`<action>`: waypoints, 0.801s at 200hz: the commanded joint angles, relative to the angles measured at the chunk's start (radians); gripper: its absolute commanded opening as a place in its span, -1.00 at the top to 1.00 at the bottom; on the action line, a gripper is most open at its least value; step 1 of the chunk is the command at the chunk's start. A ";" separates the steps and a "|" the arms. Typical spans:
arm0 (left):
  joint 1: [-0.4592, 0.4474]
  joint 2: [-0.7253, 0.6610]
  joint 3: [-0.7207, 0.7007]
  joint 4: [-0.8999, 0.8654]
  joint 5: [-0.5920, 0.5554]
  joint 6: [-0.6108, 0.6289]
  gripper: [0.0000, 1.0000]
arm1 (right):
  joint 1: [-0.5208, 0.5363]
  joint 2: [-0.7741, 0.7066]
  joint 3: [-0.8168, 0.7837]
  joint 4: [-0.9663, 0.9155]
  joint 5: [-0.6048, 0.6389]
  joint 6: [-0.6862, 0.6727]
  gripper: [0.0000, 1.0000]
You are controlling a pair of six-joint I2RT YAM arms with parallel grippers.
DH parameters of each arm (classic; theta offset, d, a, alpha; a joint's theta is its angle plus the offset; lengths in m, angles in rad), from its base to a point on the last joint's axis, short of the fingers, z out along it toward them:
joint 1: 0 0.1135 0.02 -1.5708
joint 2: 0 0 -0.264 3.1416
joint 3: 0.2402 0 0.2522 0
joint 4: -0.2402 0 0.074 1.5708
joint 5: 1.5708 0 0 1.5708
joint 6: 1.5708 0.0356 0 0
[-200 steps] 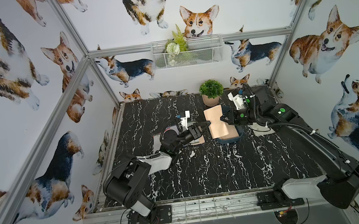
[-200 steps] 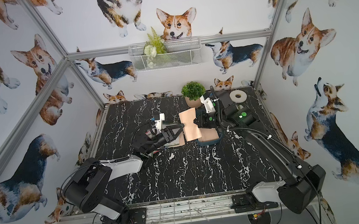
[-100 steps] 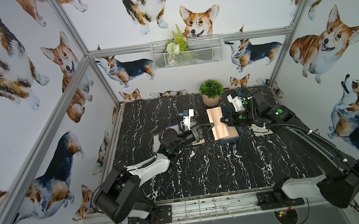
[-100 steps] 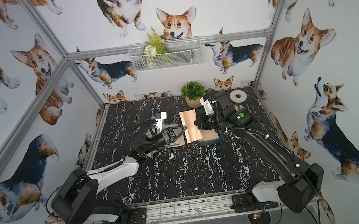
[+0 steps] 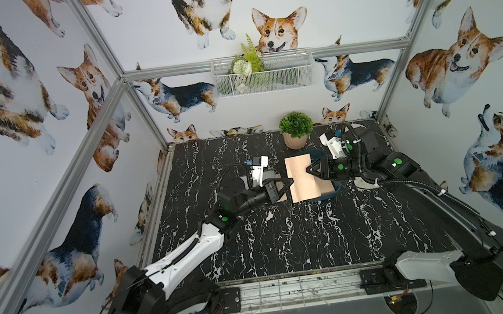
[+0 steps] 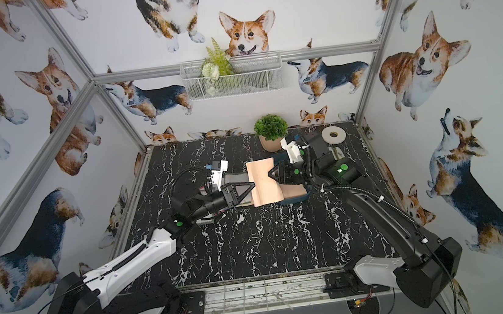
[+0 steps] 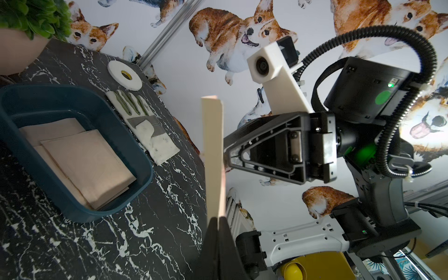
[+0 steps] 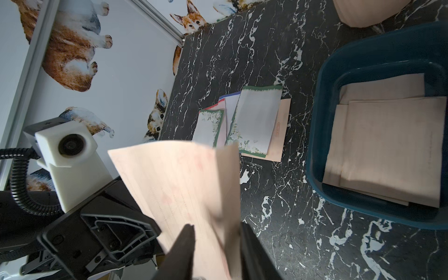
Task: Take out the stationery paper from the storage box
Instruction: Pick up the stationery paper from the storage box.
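A peach sheet of stationery paper (image 5: 301, 178) (image 6: 264, 183) hangs in the air above the near end of the dark teal storage box (image 5: 332, 192). My left gripper (image 5: 290, 185) (image 7: 218, 219) is shut on one edge of it; the left wrist view shows the sheet (image 7: 213, 157) edge-on. My right gripper (image 5: 309, 169) (image 8: 217, 230) stands open at the opposite edge, with the blurred sheet (image 8: 179, 179) still between its parted jaws. More peach sheets (image 8: 388, 145) (image 7: 84, 160) lie flat in the box (image 8: 315, 135) (image 7: 135, 155).
A pile of bordered sheets (image 8: 247, 121) lies on the black marble table left of the box. A work glove (image 7: 145, 128) and a tape roll (image 7: 124, 75) lie right of the box. A potted plant (image 5: 295, 129) stands behind it. A wire basket (image 5: 260, 74) hangs on the back wall.
My left arm rose a little and its gripper shut on the sheet's edge. My right gripper, shut on the sheet before, has now opened.
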 commanded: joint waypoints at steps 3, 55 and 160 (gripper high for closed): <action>0.000 -0.097 0.037 -0.189 0.001 0.090 1.00 | 0.001 -0.062 -0.039 0.067 0.014 -0.029 -0.65; 0.021 -0.232 0.038 -0.139 0.165 -0.045 1.00 | -0.021 -0.324 -0.432 0.842 -0.408 0.173 -0.99; 0.020 -0.304 0.037 -0.100 0.221 -0.156 1.00 | -0.031 -0.131 -0.549 1.536 -0.575 0.569 -0.95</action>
